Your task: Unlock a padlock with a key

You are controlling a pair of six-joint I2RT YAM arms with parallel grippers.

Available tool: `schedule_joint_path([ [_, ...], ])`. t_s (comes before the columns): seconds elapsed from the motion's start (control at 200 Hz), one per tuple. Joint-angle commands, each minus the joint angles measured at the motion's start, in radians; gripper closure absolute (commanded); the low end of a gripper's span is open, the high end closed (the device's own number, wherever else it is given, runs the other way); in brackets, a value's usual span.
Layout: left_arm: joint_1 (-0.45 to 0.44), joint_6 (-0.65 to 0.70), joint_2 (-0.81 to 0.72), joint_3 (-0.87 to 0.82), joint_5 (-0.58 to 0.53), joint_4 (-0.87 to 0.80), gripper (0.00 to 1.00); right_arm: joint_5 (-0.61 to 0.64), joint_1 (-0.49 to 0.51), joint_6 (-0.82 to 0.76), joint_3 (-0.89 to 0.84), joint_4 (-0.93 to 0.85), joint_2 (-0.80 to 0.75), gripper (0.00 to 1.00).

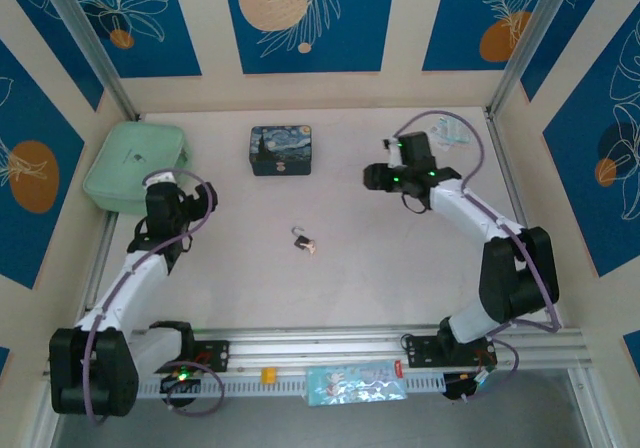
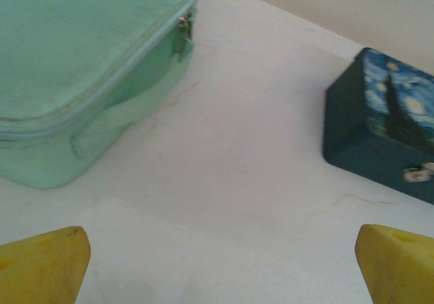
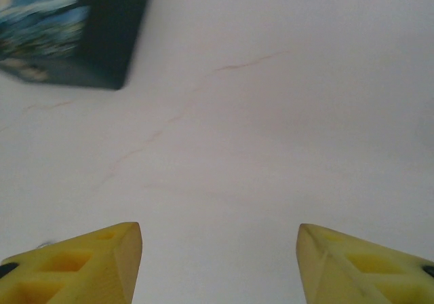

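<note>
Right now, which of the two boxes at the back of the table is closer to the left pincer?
The mint green zip case, in the far left corner just beside the left pincer. The blue starry-night tin sits farther right.

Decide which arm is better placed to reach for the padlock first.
Right, but only narrowly. From above, the open right gripper looks slightly nearer the padlock than the open left gripper; neither points straight at it.

Padlock [image 1: 299,237] — tiny; lock state indiscernible
</note>
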Motion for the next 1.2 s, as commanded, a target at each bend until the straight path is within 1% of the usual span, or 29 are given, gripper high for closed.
schedule_joint_path([
  [0.0, 0.016, 0.085, 0.03, 0.025, -0.135, -0.014, 0.0, -0.018, -0.109, -0.04, -0.089, 0.135, -0.021, 0.38],
  [0.08, 0.016, 0.121, 0.064, 0.009, -0.198, 0.038, 0.0, -0.018, -0.175, -0.062, -0.163, 0.238, -0.013, 0.38],
  [0.165, 0.016, 0.15, 0.118, -0.007, -0.227, 0.136, 0.0, 0.008, -0.208, -0.089, -0.217, 0.33, 0.018, 0.38],
  [0.265, 0.016, 0.199, 0.176, -0.013, -0.227, 0.227, 0.01, 0.028, -0.204, -0.158, -0.248, 0.422, 0.066, 0.38],
  [0.355, 0.016, 0.231, 0.221, -0.05, -0.265, 0.328, 0.01, 0.064, -0.189, -0.21, -0.31, 0.58, 0.087, 0.38],
  [0.395, 0.016, 0.238, 0.242, -0.077, -0.274, 0.391, 0.01, 0.052, -0.198, -0.204, -0.303, 0.558, 0.085, 0.38],
  [0.45, 0.016, 0.247, 0.27, -0.116, -0.259, 0.495, 0.02, 0.024, -0.205, -0.207, -0.333, 0.594, 0.064, 0.38],
  [0.52, 0.004, 0.283, 0.303, -0.138, -0.241, 0.577, 0.02, -0.008, -0.214, -0.207, -0.414, 0.703, 0.019, 0.32],
  [0.545, 0.002, 0.291, 0.313, -0.142, -0.234, 0.593, 0.02, -0.026, -0.224, -0.201, -0.449, 0.749, 0.004, 0.26],
  [0.56, 0.002, 0.297, 0.32, -0.143, -0.227, 0.605, 0.02, -0.034, -0.23, -0.196, -0.468, 0.776, -0.005, 0.18],
  [0.57, 0.001, 0.3, 0.324, -0.145, -0.223, 0.613, 0.02, -0.038, -0.234, -0.192, -0.481, 0.795, -0.009, 0.14],
  [0.58, 0.001, 0.303, 0.329, -0.147, -0.216, 0.623, 0.02, -0.044, -0.238, -0.188, -0.495, 0.814, -0.012, 0.04],
  [0.59, 0.001, 0.307, 0.333, -0.149, -0.211, 0.632, 0.02, -0.048, -0.243, -0.183, -0.508, 0.834, -0.016, 0.0],
  [0.655, 0.001, 0.325, 0.363, -0.17, -0.186, 0.717, 0.02, -0.057, -0.268, -0.154, -0.585, 0.958, -0.025, 0.01],
  [0.73, -0.001, 0.339, 0.386, -0.183, -0.148, 0.756, 0.02, -0.027, -0.267, -0.138, -0.656, 1.112, 0.001, 0.01],
  [0.785, -0.004, 0.365, 0.399, -0.205, -0.092, 0.817, 0.0, -0.015, -0.262, -0.143, -0.645, 1.075, -0.006, 0.01],
  [0.825, -0.005, 0.382, 0.4, -0.221, -0.05, 0.846, 0.0, -0.011, -0.259, -0.146, -0.644, 1.088, 0.0, 0.01],
  [0.865, -0.005, 0.396, 0.418, -0.249, -0.012, 0.91, 0.0, -0.009, -0.258, -0.147, -0.64, 1.071, -0.003, 0.01],
  [0.905, -0.007, 0.399, 0.452, -0.275, 0.005, 0.995, 0.0, 0.003, -0.253, -0.149, -0.641, 1.08, 0.0, 0.01],
  [0.95, -0.008, 0.405, 0.522, -0.307, 0.0, 1.133, 0.0, 0.055, -0.236, -0.156, -0.635, 1.066, 0.0, 0.01],
  [0.97, -0.008, 0.411, 0.53, -0.317, 0.01, 1.178, 0.0, 0.067, -0.23, -0.159, -0.636, 1.074, 0.003, 0.01],
  [1.035, -0.01, 0.394, 0.483, -0.315, -0.009, 1.093, 0.0, 0.062, -0.229, -0.158, -0.638, 1.072, -0.001, 0.01],
  [1.105, -0.014, 0.402, 0.508, -0.312, -0.029, 1.136, 0.0, 0.061, -0.231, -0.158, -0.638, 1.074, -0.001, 0.01],
  [1.19, -0.017, 0.402, 0.503, -0.304, -0.036, 1.107, 0.0, 0.06, -0.231, -0.158, -0.64, 1.075, -0.001, 0.01],
])
